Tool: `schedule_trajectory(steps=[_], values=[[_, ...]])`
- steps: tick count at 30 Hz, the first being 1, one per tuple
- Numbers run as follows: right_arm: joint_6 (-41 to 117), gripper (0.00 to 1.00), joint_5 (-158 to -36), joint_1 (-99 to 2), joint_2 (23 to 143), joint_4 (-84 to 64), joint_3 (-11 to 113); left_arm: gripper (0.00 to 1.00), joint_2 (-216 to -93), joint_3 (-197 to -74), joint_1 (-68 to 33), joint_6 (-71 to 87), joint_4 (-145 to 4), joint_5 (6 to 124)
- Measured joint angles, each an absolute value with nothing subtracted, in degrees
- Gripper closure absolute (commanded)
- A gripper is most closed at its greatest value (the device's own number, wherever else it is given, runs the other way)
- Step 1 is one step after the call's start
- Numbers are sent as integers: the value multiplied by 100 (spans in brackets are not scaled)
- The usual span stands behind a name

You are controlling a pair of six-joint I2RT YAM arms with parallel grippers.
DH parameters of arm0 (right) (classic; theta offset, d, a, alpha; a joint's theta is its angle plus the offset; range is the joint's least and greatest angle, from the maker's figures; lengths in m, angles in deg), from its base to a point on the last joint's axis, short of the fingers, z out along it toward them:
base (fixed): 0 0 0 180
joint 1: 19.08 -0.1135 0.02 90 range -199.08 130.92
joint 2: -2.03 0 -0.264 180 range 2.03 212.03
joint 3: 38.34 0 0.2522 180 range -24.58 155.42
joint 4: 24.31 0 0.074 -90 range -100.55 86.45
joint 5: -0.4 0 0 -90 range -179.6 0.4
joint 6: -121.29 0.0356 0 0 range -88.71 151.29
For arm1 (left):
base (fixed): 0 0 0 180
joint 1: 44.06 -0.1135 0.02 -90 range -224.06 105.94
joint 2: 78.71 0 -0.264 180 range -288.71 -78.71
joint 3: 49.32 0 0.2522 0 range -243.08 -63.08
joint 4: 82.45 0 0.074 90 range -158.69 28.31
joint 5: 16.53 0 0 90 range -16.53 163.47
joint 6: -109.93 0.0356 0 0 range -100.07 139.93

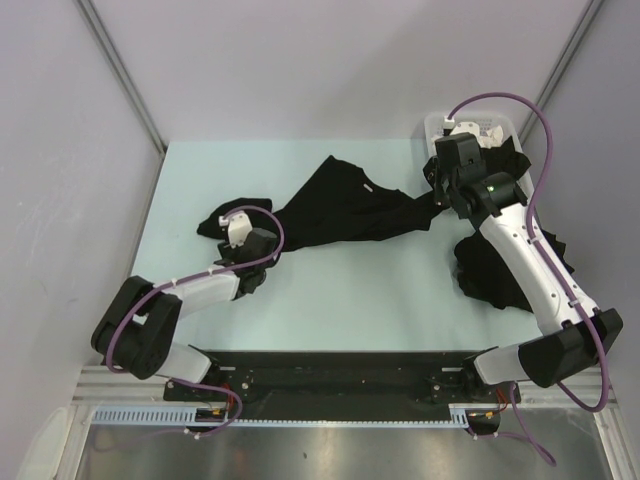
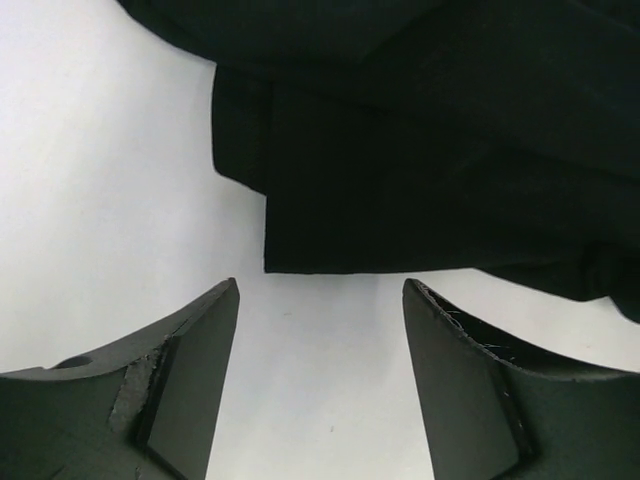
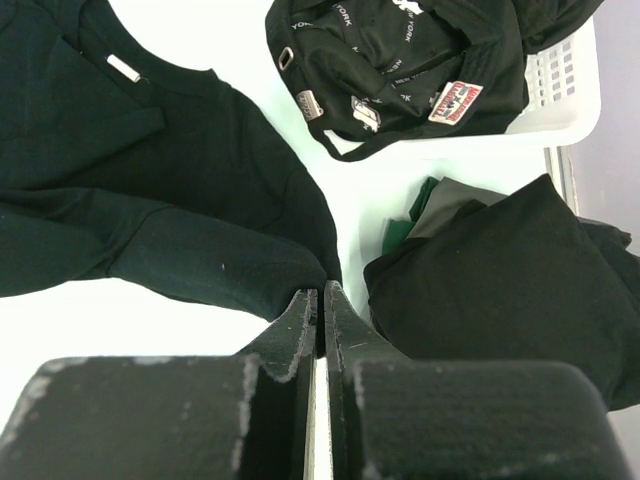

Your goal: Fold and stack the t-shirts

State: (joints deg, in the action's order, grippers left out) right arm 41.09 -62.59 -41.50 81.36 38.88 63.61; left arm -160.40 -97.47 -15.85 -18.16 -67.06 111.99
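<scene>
Grey wall panels (image 1: 300, 70) close in a pale blue-green table (image 1: 330, 300); both arm bases sit at its near edge.

Item 1: black t-shirt (image 1: 340, 210). Lies unfolded and rumpled across the middle of the table, stretched from the left arm's end to the right arm's end. White neck label (image 1: 368, 186) faces up, toward the far side. No fold made yet.

Item 2: heap of black cloth (image 1: 490, 270). Sits at the right side of the table, partly under the right arm. In the right wrist view a bit of green cloth (image 3: 420, 205) pokes out at its far edge. Individual pieces cannot be told apart.

Item 3: white slotted basket (image 1: 440, 125), far right corner. It holds a black garment printed with white lettering and patches (image 3: 400, 60), which spills over the rim.

Left gripper (image 2: 320, 285): low over the table at the shirt's left end, jaws spread wide, bare table between them. The shirt's doubled edge lies just ahead of the fingertips (image 2: 215, 300), not touching them.

Right gripper (image 3: 320, 295): jaws pressed together, no gap visible. The tips sit right at the edge of the shirt's sleeve, between shirt and heap. Cannot tell whether any cloth is pinched. In the top view the shirt's right end runs toward this gripper.
</scene>
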Motion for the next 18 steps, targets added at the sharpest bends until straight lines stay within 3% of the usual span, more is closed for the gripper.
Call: schedule_trajectory(steps=[18], values=[[4061,100,-6146,-4224,8370,3925,6361,32,-16171,-9454,-1705,-2229,-7375,11064]])
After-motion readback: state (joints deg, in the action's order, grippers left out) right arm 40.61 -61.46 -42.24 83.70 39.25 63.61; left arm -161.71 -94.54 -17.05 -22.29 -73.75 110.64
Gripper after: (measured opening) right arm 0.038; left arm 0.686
